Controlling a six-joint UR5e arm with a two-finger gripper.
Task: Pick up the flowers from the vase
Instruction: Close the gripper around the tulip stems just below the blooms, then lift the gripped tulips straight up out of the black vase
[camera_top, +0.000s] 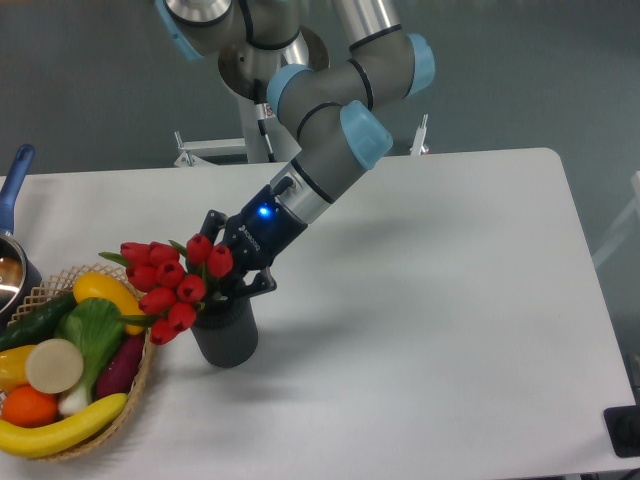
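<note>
The flowers (168, 283), a bunch of red tulip buds with green leaves, stand in the vase (226, 336) and lean to the left over the basket's edge. The vase is short, dark grey and upright at the front left of the table. My gripper (232, 272) reaches down from the right, just above the vase's mouth and behind the buds. Its jaws look spread on either side of the stems. One finger (212, 221) shows above the buds and the other (263, 284) by the vase's rim. The fingertips are partly hidden by the buds.
A wicker basket (142, 382) of mixed fruit and vegetables stands right next to the vase on its left. A pot with a blue handle (14, 180) sits at the left edge. The arm's base (262, 60) is at the back.
</note>
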